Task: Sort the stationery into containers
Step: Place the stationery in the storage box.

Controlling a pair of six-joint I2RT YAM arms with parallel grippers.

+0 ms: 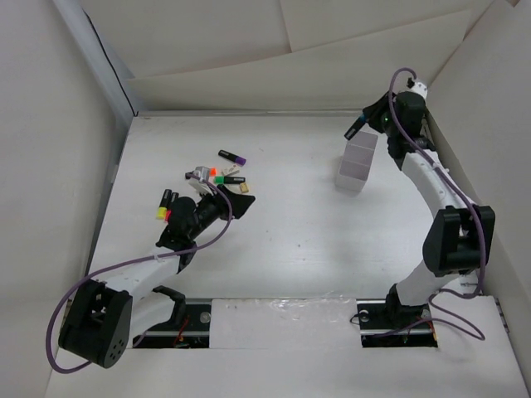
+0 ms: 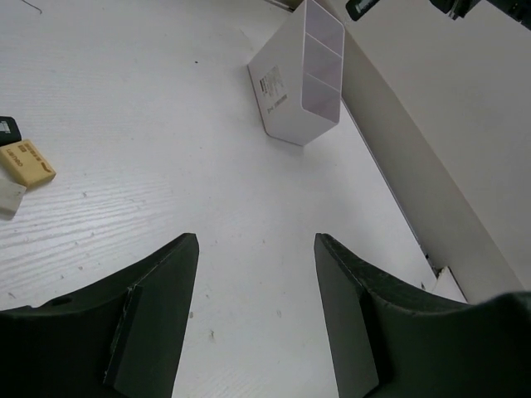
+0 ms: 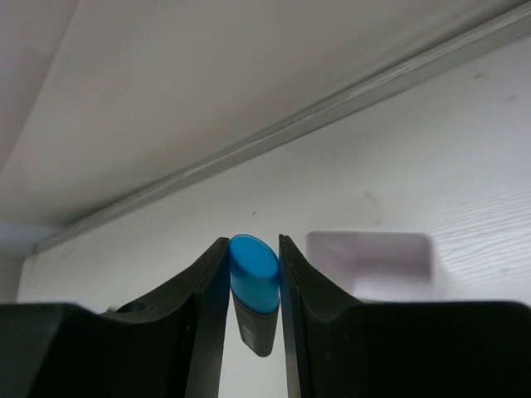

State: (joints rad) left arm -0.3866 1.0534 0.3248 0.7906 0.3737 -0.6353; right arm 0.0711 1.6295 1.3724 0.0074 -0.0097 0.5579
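left gripper (image 2: 255,245): jaws apart; right gripper (image 3: 253,243): pinching blue-capped marker (image 3: 254,274)

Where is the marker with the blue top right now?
The blue-topped marker is pinched in the right tool. In the overhead view that tool is at the far right, by the far end of the white box.

- one white box (image 1: 349,182) with a row of compartments
- one blue-capped marker (image 3: 253,267)
- one purple-ended marker (image 1: 232,155)
- two markers (image 1: 165,201) lying side by side
- one tan eraser (image 2: 27,162)
- rest of the pile (image 1: 217,176): too small to count
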